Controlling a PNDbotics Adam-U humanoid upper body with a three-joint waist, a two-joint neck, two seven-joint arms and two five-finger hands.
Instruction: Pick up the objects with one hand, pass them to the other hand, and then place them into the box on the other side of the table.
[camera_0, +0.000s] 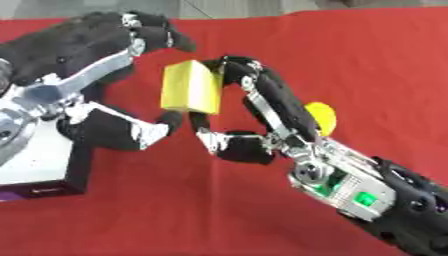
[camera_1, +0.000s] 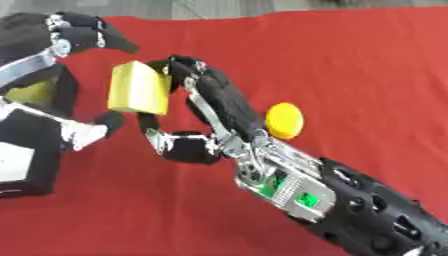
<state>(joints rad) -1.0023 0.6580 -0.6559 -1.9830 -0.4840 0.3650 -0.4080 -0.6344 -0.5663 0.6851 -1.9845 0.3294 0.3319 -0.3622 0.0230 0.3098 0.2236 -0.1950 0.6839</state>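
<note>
Handover mid-air: right hand (camera_0: 229, 125) pinching the yellow block (camera_0: 188, 87) at the left, left hand (camera_0: 105, 80) spread around it, so an early release could drop it short of the box (camera_0: 39, 175).

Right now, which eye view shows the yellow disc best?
The right eye view: the yellow disc lies fully exposed on the red cloth, beside the right hand. In the left eye view that hand's fingers cover a small part of the disc's left side, leaving most of it in view.
</note>
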